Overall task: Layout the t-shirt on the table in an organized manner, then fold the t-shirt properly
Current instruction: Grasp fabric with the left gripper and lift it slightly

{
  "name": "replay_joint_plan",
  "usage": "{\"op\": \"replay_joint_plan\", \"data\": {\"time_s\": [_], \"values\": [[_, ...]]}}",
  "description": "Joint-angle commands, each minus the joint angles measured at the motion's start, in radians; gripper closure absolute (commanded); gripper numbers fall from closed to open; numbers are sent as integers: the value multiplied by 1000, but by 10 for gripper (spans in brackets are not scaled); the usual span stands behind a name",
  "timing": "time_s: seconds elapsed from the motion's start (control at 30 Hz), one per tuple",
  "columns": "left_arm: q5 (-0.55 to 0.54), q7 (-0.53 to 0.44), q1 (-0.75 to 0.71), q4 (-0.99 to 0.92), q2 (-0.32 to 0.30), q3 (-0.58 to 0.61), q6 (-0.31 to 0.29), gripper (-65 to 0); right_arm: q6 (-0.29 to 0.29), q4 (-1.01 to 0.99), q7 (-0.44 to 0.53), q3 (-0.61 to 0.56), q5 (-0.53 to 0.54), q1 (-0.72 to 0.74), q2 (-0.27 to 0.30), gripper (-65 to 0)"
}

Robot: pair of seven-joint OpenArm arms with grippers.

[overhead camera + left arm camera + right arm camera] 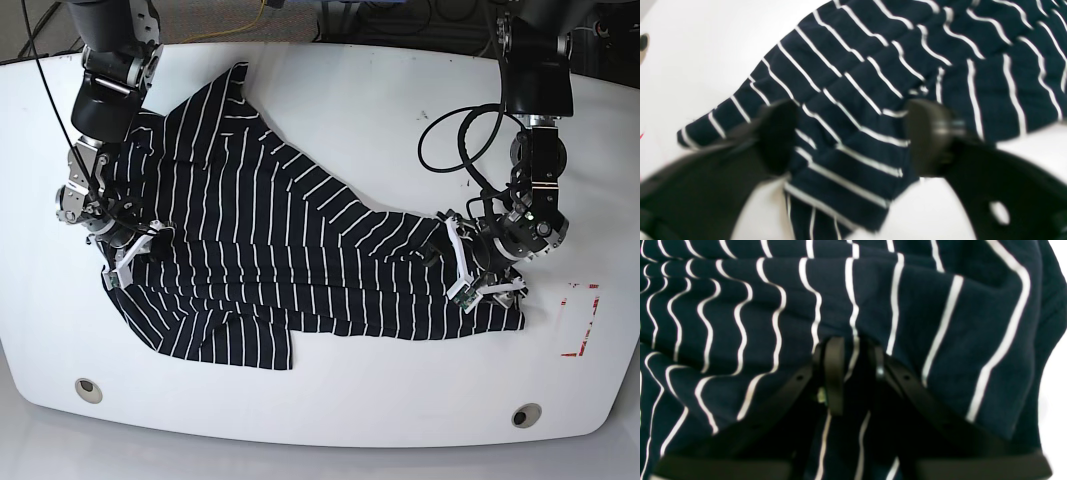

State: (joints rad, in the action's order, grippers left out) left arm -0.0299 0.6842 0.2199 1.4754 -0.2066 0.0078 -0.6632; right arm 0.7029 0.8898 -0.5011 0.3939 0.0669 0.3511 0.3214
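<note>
The t-shirt (280,250), black with thin white stripes, lies rumpled across the table (380,100) between my two arms. In the base view my left gripper (470,272) hovers at the shirt's right end. In the left wrist view this gripper (853,136) is open wide, with striped cloth (853,83) lying below and between its fingers. My right gripper (135,250) sits at the shirt's left edge. In the right wrist view its (855,370) jaws stand a narrow gap apart with a fold of the cloth (740,313) in it; whether they pinch it is unclear.
A red-marked rectangle (582,320) lies right of the shirt. Two round grommets (88,388) (526,414) sit near the front edge. A black cable (455,140) loops beside the arm on the view's right. Bare white tabletop shows in front of the shirt.
</note>
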Motion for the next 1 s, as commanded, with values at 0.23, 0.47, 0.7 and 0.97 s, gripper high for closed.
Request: {"op": "replay_joint_plan", "data": {"time_s": [0.23,0.47,0.7,0.97], "values": [[51,44,-75,113,-46,2,6,-510,-5,13,-12,3,-6,12,11,-121],[157,44,-126,117,-46,5,-2,-510,-5,15,-12,3,-6,-2,8,-121],[169,44,-130,117,-70,50,-22,-510,-5,15,-12,3,-6,-8,-5,-121],[213,41,-122,117,-80,79,-22,-510,-5,16,-12,3,-6,-24,-11,-121]]}}
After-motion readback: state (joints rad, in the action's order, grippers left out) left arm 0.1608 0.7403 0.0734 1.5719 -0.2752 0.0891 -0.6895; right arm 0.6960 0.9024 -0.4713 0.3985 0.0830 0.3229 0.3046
